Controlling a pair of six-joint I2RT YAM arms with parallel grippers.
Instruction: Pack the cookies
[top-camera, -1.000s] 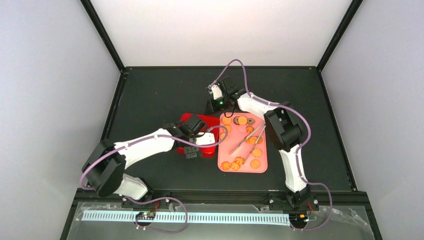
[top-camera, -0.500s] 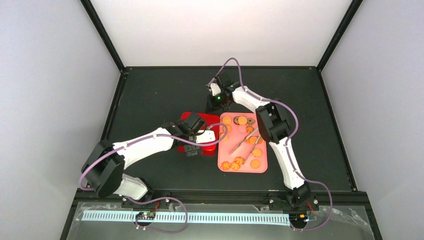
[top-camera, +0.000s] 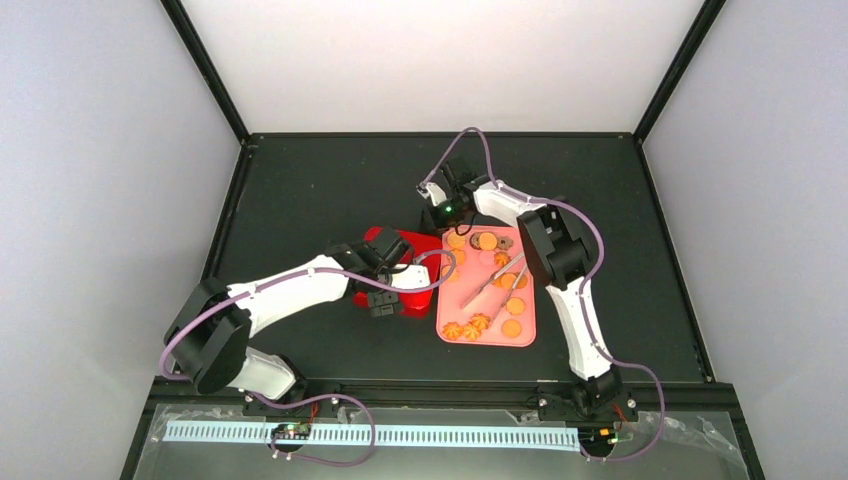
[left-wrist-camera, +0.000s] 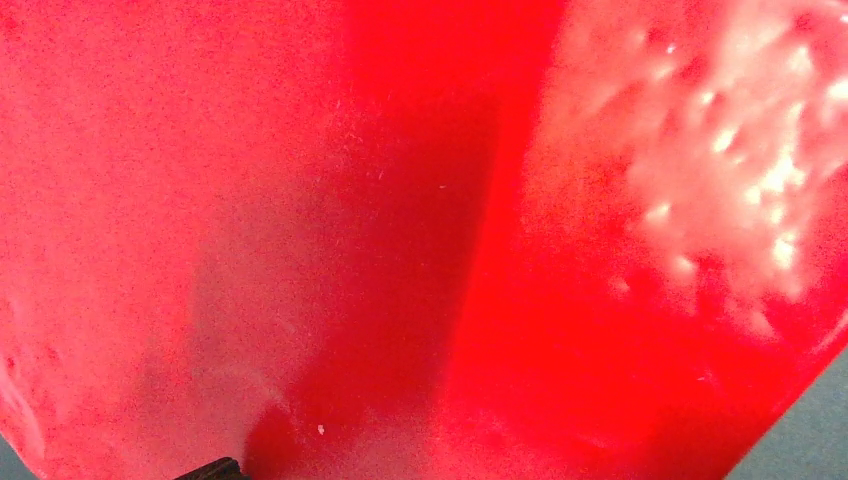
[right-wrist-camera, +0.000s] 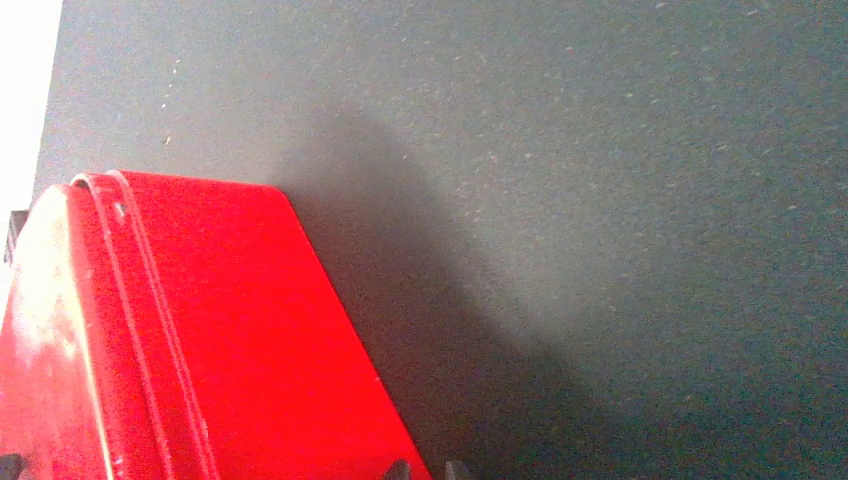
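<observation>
Several orange-golden and a few dark cookies (top-camera: 485, 241) lie on a pink tray (top-camera: 447, 300). Metal tongs (top-camera: 497, 278) lie slanted across the tray. A red box (top-camera: 385, 245) stands left of the tray. My left gripper (top-camera: 385, 303) is at the box's near edge. Its wrist view is filled by the red box (left-wrist-camera: 300, 200), and a dark jaw tip shows at the bottom edge. My right gripper (top-camera: 438, 214) is at the box's far right corner. In its wrist view (right-wrist-camera: 428, 470) the tips stand close together beside the red box's (right-wrist-camera: 230, 330) edge.
The black table top (top-camera: 330, 190) is edged by a raised black frame. Grey walls stand on both sides. The right arm reaches over the pink tray's far end.
My right wrist moved a little toward the back, then came nearer and to the right, to the box's far right corner. The left arm has not moved; the box and the tray with its cookies have shifted slightly to the right.
</observation>
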